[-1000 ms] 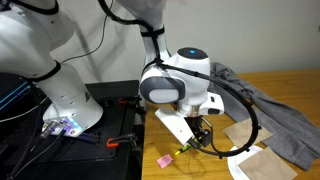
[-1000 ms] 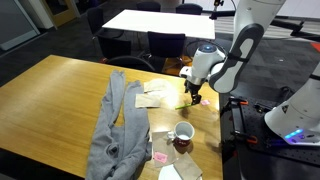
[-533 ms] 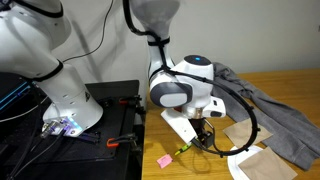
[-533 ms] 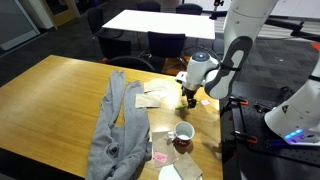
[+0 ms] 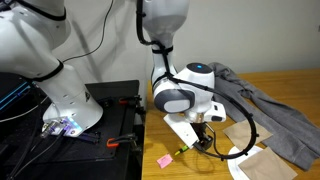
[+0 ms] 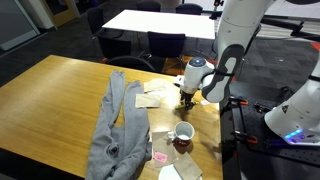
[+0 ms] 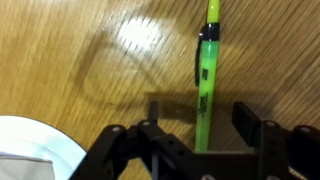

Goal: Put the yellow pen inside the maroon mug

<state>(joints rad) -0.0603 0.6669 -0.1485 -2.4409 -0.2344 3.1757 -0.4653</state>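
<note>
The yellow pen [image 7: 205, 80] lies flat on the wooden table, running up and away from me in the wrist view. It also shows as a small green streak under the arm in an exterior view [image 5: 184, 149]. My gripper [image 7: 200, 125] is open and low over the table, with one finger on each side of the pen's near end and not touching it. In both exterior views the gripper [image 6: 188, 100] [image 5: 203, 140] points down at the table. The maroon mug [image 6: 184, 134] stands upright a short way from the gripper, toward the table's near end. It is outside the wrist view.
A grey cloth [image 6: 115, 130] [image 5: 270, 110] lies spread across the table. Paper napkins [image 6: 155, 95] lie beside the gripper. A small pink paper square [image 5: 164, 160] [image 6: 160, 157] and a white shallow bowl [image 7: 25, 150] sit near the table edge. A black base stands beyond that edge.
The arm has come down toward the table over the pen. The pen and the mug have not moved.
</note>
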